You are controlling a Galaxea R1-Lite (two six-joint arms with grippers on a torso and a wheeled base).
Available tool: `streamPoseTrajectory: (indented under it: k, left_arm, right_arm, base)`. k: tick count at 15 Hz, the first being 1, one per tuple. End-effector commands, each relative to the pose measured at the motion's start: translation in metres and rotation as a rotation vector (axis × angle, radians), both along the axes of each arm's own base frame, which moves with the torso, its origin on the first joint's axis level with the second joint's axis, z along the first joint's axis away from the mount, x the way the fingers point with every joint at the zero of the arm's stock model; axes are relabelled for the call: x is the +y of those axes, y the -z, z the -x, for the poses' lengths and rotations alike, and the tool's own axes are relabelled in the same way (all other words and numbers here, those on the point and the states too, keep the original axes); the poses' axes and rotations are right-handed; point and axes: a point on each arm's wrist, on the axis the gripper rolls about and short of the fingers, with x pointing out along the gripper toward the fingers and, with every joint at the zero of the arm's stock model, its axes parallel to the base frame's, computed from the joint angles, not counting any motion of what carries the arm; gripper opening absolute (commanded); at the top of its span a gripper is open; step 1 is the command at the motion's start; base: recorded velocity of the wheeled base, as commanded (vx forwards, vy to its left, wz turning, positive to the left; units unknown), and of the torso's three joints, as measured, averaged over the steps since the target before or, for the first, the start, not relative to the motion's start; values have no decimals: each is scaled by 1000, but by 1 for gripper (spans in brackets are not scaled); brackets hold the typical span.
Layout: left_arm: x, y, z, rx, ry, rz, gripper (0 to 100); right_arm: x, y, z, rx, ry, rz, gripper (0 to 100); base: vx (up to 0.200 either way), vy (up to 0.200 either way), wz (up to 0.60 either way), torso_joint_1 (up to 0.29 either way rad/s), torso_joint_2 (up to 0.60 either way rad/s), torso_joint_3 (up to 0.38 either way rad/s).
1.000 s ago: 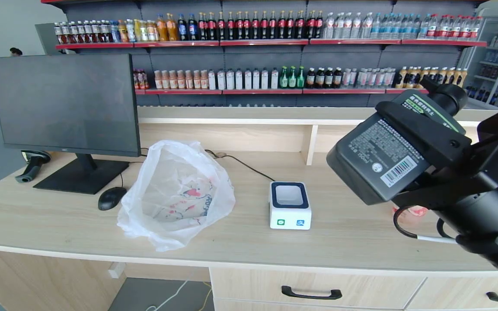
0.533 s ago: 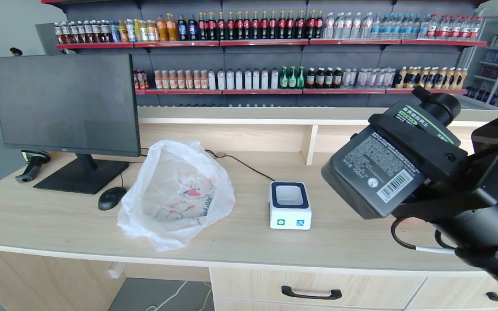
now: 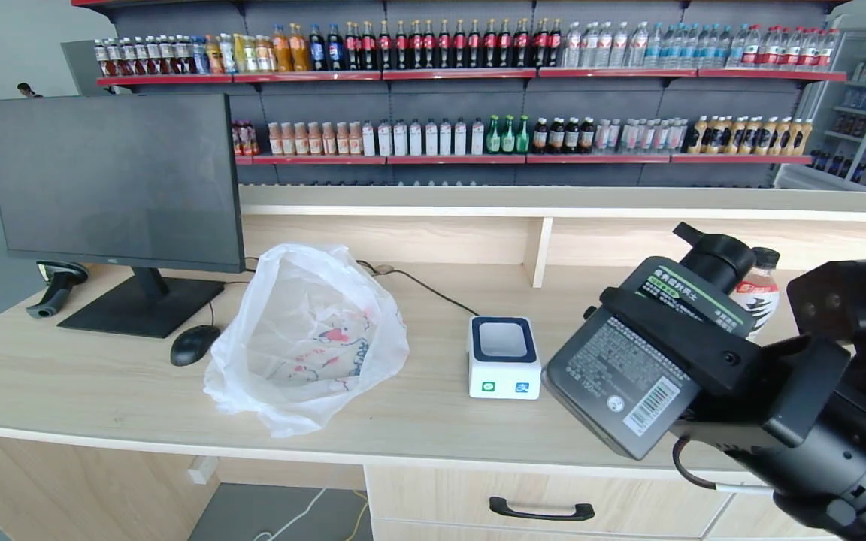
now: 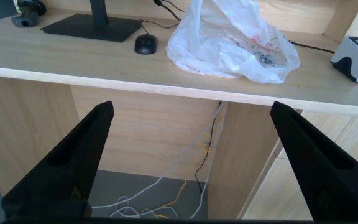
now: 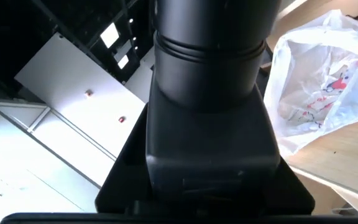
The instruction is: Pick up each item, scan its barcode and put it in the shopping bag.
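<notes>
A black flat bottle (image 3: 628, 368) with a white barcode label is held tilted in the air, my right gripper (image 3: 666, 353) shut on it, just right of the white barcode scanner (image 3: 504, 356) on the counter. The barcode faces the front and upward. In the right wrist view the bottle (image 5: 207, 106) stands close to the camera, with the shopping bag (image 5: 322, 81) beyond it. The translucent shopping bag (image 3: 305, 338) stands open left of the scanner. My left gripper (image 4: 191, 162) hangs open below the counter's front edge, facing the bag (image 4: 229, 40).
A monitor (image 3: 113, 180), a mouse (image 3: 194, 344) and a handheld scanner (image 3: 57, 285) occupy the counter's left part. A small bottle (image 3: 758, 289) stands at the back right behind the held one. Shelves of drinks line the far wall.
My right gripper has come down and a little left with the black bottle, nearer the scanner. The small bottle behind it has come into sight.
</notes>
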Motion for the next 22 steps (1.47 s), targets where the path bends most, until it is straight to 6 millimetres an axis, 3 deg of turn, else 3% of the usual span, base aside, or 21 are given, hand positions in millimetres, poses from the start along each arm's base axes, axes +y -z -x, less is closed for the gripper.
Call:
streamPoseTrajectory:
  k: [1, 5, 7, 9, 11, 15, 22]
  left_arm:
    - [0, 0, 0, 0, -1, 0, 100]
    - [0, 0, 0, 0, -1, 0, 100]
    - [0, 0, 0, 0, -1, 0, 100]
    - [0, 0, 0, 0, -1, 0, 100]
    - [0, 0, 0, 0, -1, 0, 100]
    - [0, 0, 0, 1, -1, 0, 100]
    - [0, 0, 0, 0, -1, 0, 100]
  right_arm:
    - [9, 8, 0, -15, -18, 58, 0]
    - [26, 36, -13, -133, -39, 296, 0]
    - [26, 43, -22, -136, -7, 343, 0]
    - [19, 49, -31, -269, 83, 485, 0]
    - [11, 49, -38, -351, 155, 564, 0]
    - [15, 50, -42, -461, 181, 651, 0]
    - [28, 38, -81, -815, 280, 805, 0]
  base:
    - [0, 0, 0, 0, 0, 0]
    - [0, 0, 0, 0, 0, 0]
    - [0, 0, 0, 0, 0, 0]
    - [0, 0, 0, 0, 0, 0]
    - [0, 0, 0, 0, 0, 0]
    - [0, 0, 0, 0, 0, 0]
    - [0, 0, 0, 0, 0, 0]
